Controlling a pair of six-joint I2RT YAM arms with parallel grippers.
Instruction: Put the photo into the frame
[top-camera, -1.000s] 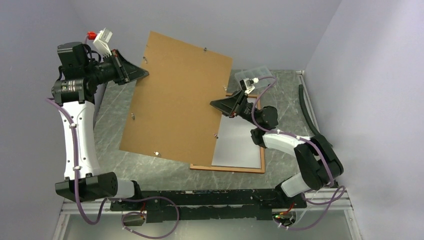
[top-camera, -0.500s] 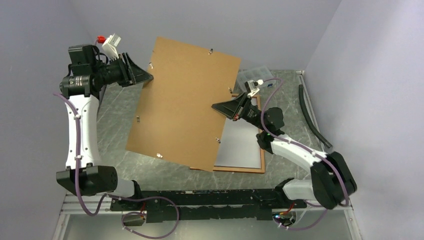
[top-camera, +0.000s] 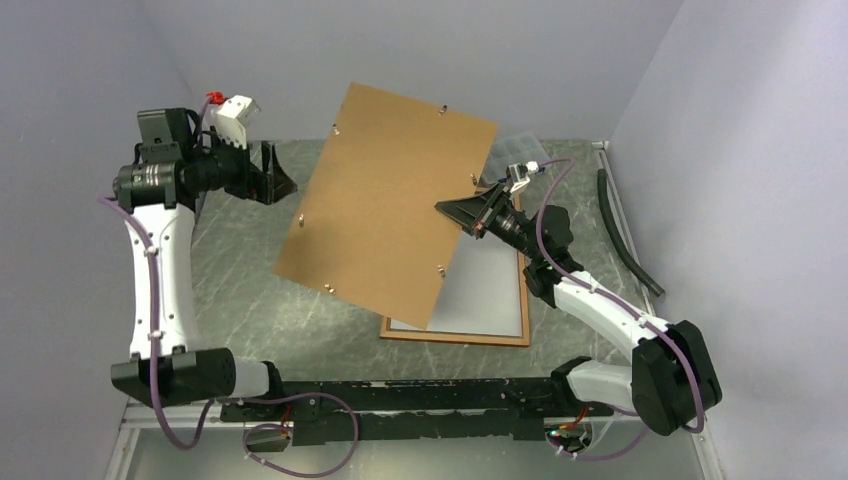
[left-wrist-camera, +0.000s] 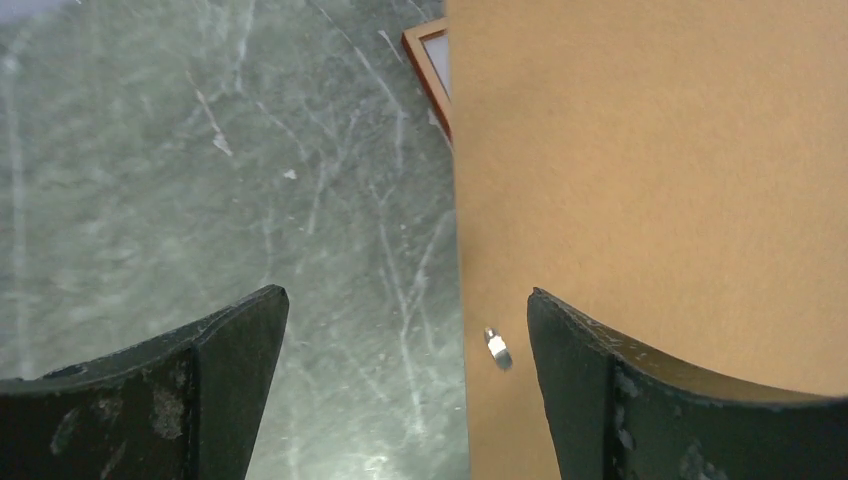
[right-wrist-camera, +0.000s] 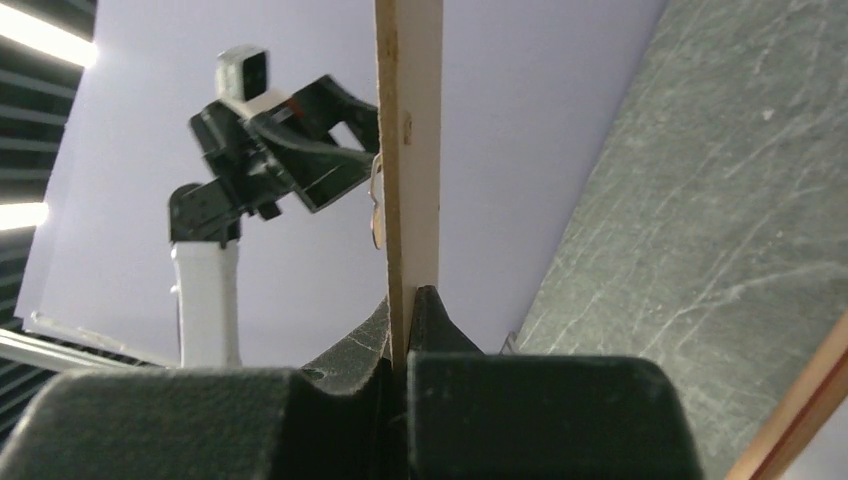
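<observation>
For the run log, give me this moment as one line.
left gripper: open, holding nothing | right gripper: shut on backing board, held tilted above table | frame: flat on table, partly under board

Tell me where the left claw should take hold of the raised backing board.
Probably its free left long edge, approached from the left, clear of the metal tab. The backing board hangs tilted in the air, pinched only on its right edge by the right claw; the open left claw faces the left edge.
</observation>
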